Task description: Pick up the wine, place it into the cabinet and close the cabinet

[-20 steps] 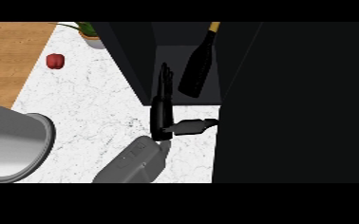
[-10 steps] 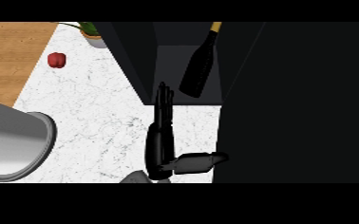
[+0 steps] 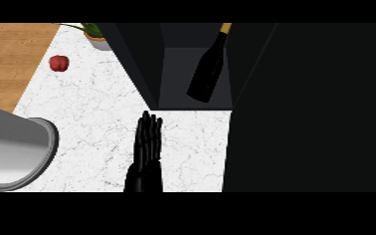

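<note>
black hand (image 3: 147,149) — slim, glossy fingers

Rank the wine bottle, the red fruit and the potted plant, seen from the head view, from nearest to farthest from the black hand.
From the hand:
1. Wine bottle, inside the open cabinet, up and right.
2. Red fruit, up and left on the counter.
3. Potted plant, at the counter's far edge.

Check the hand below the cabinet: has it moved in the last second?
Yes. The hand has pulled back toward the lower edge, away from the cabinet opening. The wine bottle inside has stayed put.
</note>
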`<action>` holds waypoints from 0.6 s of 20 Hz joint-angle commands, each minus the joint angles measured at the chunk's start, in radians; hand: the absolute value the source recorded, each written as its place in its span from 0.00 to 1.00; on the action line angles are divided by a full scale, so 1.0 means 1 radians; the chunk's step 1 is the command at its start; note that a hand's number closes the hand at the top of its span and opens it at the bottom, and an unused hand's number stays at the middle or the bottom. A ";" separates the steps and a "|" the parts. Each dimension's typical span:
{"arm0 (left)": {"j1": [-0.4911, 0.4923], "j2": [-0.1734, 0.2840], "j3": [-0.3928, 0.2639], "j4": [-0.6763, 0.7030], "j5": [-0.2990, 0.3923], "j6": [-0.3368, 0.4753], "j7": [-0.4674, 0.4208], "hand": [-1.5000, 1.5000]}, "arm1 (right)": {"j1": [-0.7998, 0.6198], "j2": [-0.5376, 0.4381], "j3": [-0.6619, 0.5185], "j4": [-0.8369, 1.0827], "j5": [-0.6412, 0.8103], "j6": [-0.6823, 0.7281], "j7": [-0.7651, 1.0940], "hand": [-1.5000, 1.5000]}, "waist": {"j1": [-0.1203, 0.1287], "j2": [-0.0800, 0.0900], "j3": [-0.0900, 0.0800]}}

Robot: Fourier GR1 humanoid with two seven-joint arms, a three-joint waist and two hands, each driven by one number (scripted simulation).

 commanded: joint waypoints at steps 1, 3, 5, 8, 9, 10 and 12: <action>0.032 0.060 -0.058 -0.136 -0.056 0.045 0.053 0.00 | 0.063 -0.003 -0.006 -0.075 -0.153 0.040 0.031 0.00 | -0.002 0.000 0.001; 0.121 0.189 -0.027 -0.241 -0.008 -0.050 0.055 0.00 | 0.063 0.020 0.034 -0.066 -0.119 0.039 0.012 1.00 | 0.004 0.000 0.000; 0.061 0.131 -0.018 -0.167 -0.029 -0.051 0.062 0.00 | 0.111 -0.019 0.013 -0.096 -0.181 0.104 0.014 1.00 | -0.008 0.001 0.001; 0.134 0.212 -0.017 -0.236 -0.029 -0.099 0.058 0.00 | 0.084 -0.023 0.038 -0.091 -0.141 0.107 0.048 1.00 | -0.002 0.001 0.000; 0.182 0.277 -0.007 -0.316 -0.009 -0.123 0.058 0.00 | 0.090 -0.015 0.052 -0.108 -0.138 0.107 0.043 1.00 | 0.001 0.000 0.000; 0.234 0.281 -0.042 -0.319 -0.023 -0.148 0.004 0.00 | 0.061 -0.030 0.039 -0.145 -0.140 0.090 0.090 1.00 | 0.002 -0.001 -0.001; 0.245 0.329 0.019 -0.356 -0.009 -0.163 0.031 0.00 | 0.045 -0.048 -0.015 -0.065 -0.172 0.137 0.029 1.00 | 0.002 0.002 0.000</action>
